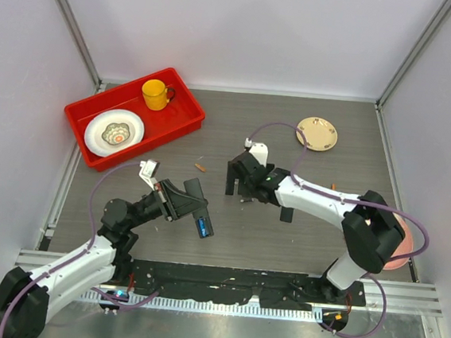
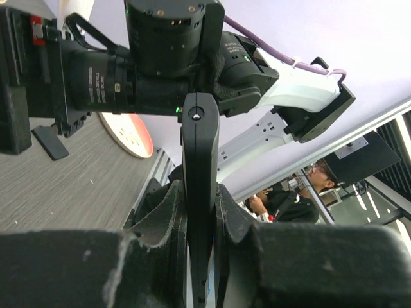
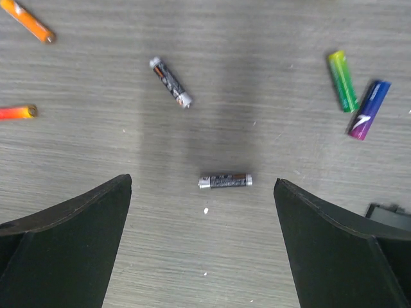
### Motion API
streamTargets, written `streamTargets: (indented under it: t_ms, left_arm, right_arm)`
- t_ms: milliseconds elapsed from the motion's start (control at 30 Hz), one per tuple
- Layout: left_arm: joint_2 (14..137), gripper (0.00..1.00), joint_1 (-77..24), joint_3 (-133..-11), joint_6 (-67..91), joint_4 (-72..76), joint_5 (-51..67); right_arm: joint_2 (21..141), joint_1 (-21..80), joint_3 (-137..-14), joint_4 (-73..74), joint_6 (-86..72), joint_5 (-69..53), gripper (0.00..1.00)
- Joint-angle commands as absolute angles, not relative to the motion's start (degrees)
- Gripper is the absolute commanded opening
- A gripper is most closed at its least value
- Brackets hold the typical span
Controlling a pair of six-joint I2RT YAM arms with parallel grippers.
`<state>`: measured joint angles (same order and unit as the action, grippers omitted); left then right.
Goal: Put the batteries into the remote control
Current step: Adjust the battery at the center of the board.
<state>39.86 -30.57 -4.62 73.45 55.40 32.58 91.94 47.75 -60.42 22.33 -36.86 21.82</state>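
The remote control (image 1: 199, 208), a slim black bar, is raised off the table with my left gripper (image 1: 184, 201) shut on it. The left wrist view shows the remote control (image 2: 199, 147) edge-on and clamped between both jaws of that gripper (image 2: 200, 192). My right gripper (image 3: 202, 181) hangs open over the table, and a dark silver battery (image 3: 225, 181) lies flat between its fingertips, untouched. Around it lie another dark silver battery (image 3: 171, 82), an orange one (image 3: 29, 20), an orange-red one (image 3: 16, 113), a green one (image 3: 343, 81) and a purple-blue one (image 3: 368, 109). From above, the right gripper (image 1: 238, 190) sits mid-table.
A red tray (image 1: 174, 120) at the back left holds a yellow mug (image 1: 157, 94) and a white plate (image 1: 114, 133). A tan plate (image 1: 317, 134) lies at the back right, a pink plate (image 1: 400, 250) under the right arm. A small black square piece (image 1: 286, 215) lies nearby.
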Motion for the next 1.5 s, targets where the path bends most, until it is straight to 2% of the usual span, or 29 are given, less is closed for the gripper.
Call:
streamTargets:
  t_ms: [0, 100, 433, 833, 1000, 1333, 1467]
  left_arm:
    - [40.60, 0.01, -30.41, -6.06, 73.13, 56.07, 32.26]
    - [40.78, 0.00, -30.41, -5.89, 73.13, 56.07, 32.43]
    - [41.48, 0.00, -30.50, -6.06, 72.60, 55.63, 32.43]
    - [41.13, 0.00, -30.50, -5.89, 72.42, 55.11, 32.43]
    - [40.61, 0.00, -30.59, -5.71, 72.33, 54.84, 32.34]
    - [40.34, 0.00, -30.50, -5.71, 72.16, 54.58, 32.34]
    - [40.08, 0.00, -30.50, -5.63, 72.25, 54.58, 32.34]
  right_arm:
    - [93.42, 49.04, -60.65, 24.26, -41.58, 26.37, 0.98]
    - [95.01, 49.22, -59.33, 23.91, -41.13, 26.28, 0.97]
    - [98.70, 49.31, -57.92, 21.45, -39.29, 23.91, 0.83]
    - [102.39, 49.31, -59.85, 21.88, -34.80, 23.73, 0.74]
    - [102.83, 49.31, -59.59, 21.80, -34.98, 22.59, 0.67]
    - [101.69, 49.31, -57.84, 21.62, -35.77, 21.36, 0.63]
    - [100.99, 49.39, -56.69, 21.53, -35.86, 20.83, 0.57]
